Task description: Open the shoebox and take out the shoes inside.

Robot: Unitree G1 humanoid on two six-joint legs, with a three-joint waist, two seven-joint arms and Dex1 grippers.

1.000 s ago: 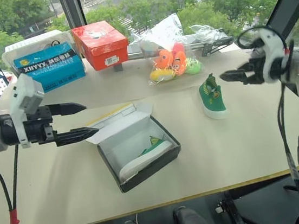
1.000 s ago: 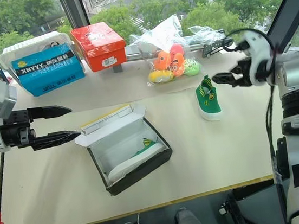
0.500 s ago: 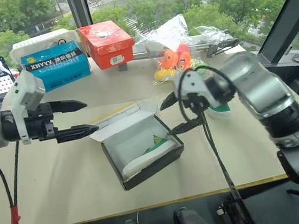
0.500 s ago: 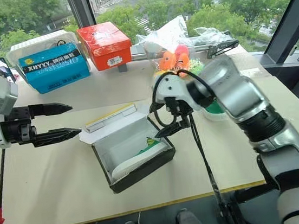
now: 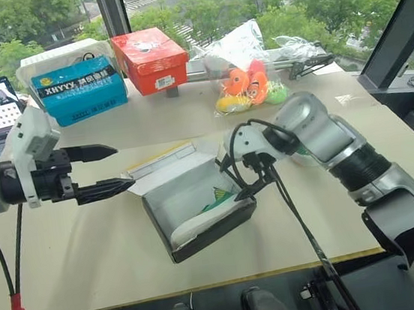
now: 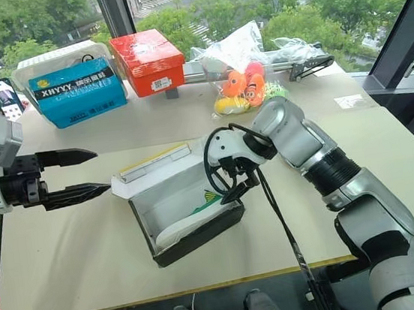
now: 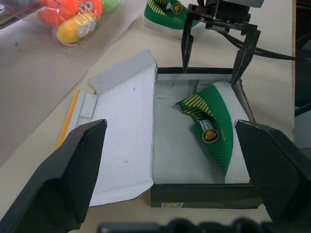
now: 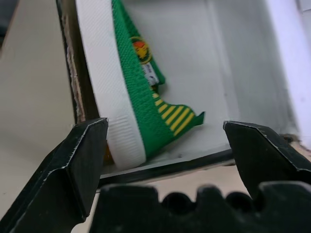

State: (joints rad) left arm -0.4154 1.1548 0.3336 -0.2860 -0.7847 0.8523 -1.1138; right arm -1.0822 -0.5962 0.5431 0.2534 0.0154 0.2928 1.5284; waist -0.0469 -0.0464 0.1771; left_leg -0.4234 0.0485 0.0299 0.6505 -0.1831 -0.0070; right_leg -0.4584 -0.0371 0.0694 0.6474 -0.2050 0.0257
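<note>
With my right end effector spread over the shoebox, I'd pinch the light, soft shoe across its stiffer sole

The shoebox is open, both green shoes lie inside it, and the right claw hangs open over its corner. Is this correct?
Not quite. Just one green shoe lies inside the open shoebox; the other shoe stands on the table outside it, as the left wrist view shows. The rest holds: the right claw hangs open over the box's corner.
</note>
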